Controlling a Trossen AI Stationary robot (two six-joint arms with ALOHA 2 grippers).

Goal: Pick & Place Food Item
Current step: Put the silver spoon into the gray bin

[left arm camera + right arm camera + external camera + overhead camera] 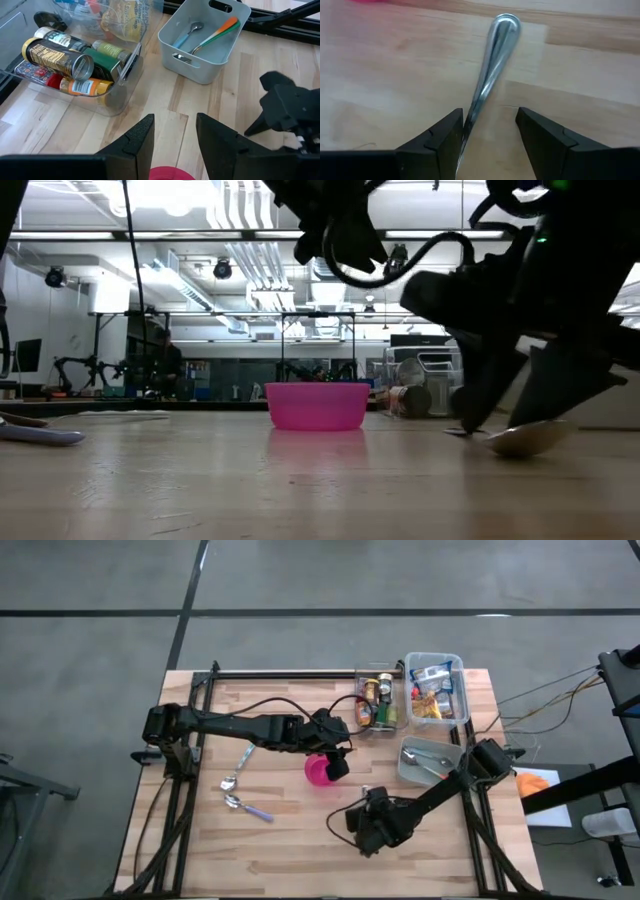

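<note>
The food items are cans and bottles lying in a clear bin (380,700) (75,65), and packets in a second clear bin (437,690), both at the table's far right. My left gripper (335,765) (175,120) hangs open over the pink bowl (318,770) (317,406), holding nothing. My right gripper (368,828) (490,115) points down at the table's near middle and is open. A metal spoon (495,55) (525,438) lies flat on the wood, its handle running between the right fingers. My right gripper straddles the spoon's handle (472,107) from above, fingers slanting down. The handle runs close along the inner side of one finger (445,135), and I cannot tell whether they touch. The spoon lies on the table with its handle end pointing away from the fingers.
A grey bin (425,762) (205,45) with a spoon and an orange-handled utensil stands beside the right arm. Two more spoons (238,790) lie on the table's left half. Bare wood lies along the near edge.
</note>
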